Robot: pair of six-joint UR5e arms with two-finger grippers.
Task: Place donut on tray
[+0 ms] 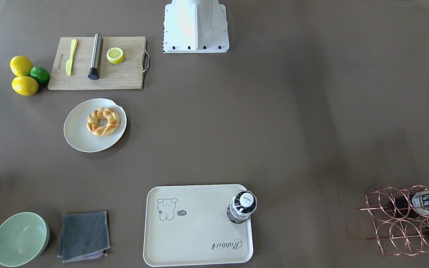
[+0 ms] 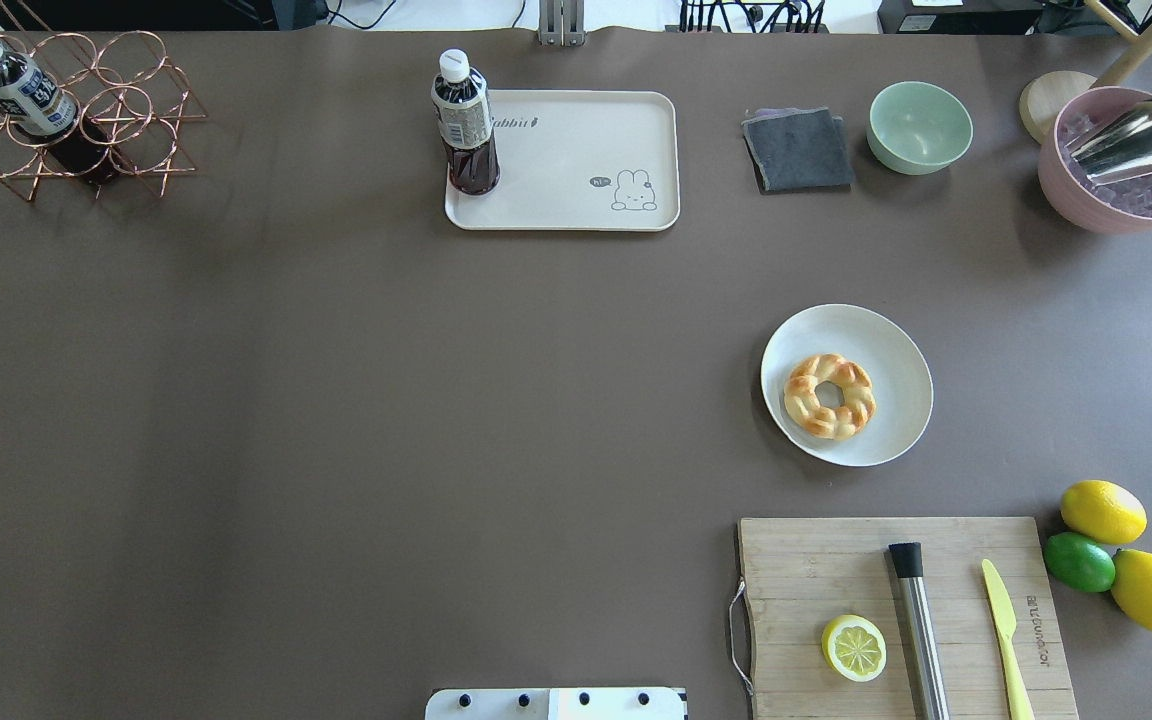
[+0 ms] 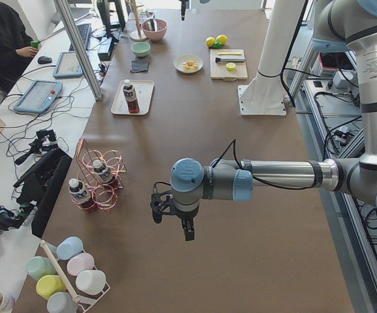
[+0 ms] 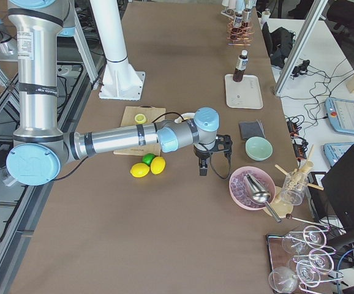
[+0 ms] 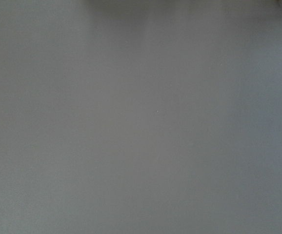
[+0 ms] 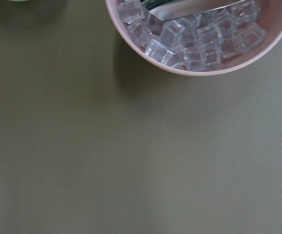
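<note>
Donut (image 2: 802, 402) flat on plate (image 2: 891, 345), hole upward

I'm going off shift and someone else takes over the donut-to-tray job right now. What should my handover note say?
Left gripper: hangs over bare table, nothing seen in it; open or shut cannot be told.
Right gripper: hangs above the table near the pink ice bowl, nothing seen in it; state cannot be told.
Donut: lies on the round plate.
Tray: a bottle stands in one corner; the rest is bare.
Done: nothing yet.
Left: grasp the donut, carry it over, set it on the tray.
</note>
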